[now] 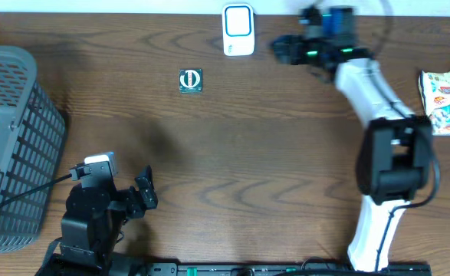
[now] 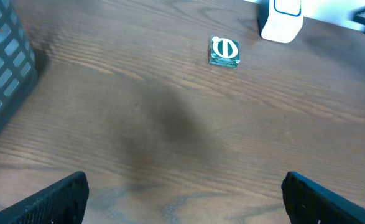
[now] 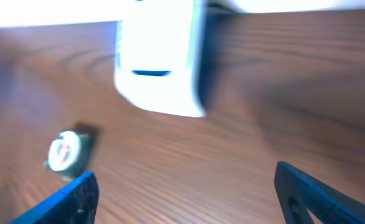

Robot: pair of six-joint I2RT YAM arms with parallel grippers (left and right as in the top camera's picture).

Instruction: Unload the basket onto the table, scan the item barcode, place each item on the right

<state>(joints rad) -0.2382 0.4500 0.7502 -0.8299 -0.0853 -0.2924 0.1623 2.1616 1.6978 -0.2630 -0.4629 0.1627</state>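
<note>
While item (image 1: 191, 80) lies unheld left of far scanner (image 1: 238, 29), right claw (image 1: 284, 48) gapes empty beside scanner, likely poised to fetch | left claw (image 1: 146, 192): wide, empty, idle near.

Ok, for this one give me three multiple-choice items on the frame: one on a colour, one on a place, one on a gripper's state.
1. The basket is
A. red
B. gray
C. yellow

2. The small green item lies
A. inside the basket
B. on the table, left of the white scanner
C. on top of the scanner

3. The left gripper is
A. shut on the item
B. shut on the scanner
C. open, with nothing between its fingers

Key:
1 B: the overhead view shows a gray mesh basket.
2 B: the item sits on bare wood beside the scanner, apart from it.
3 C: in the left wrist view the fingers stand wide apart over bare table.
</note>
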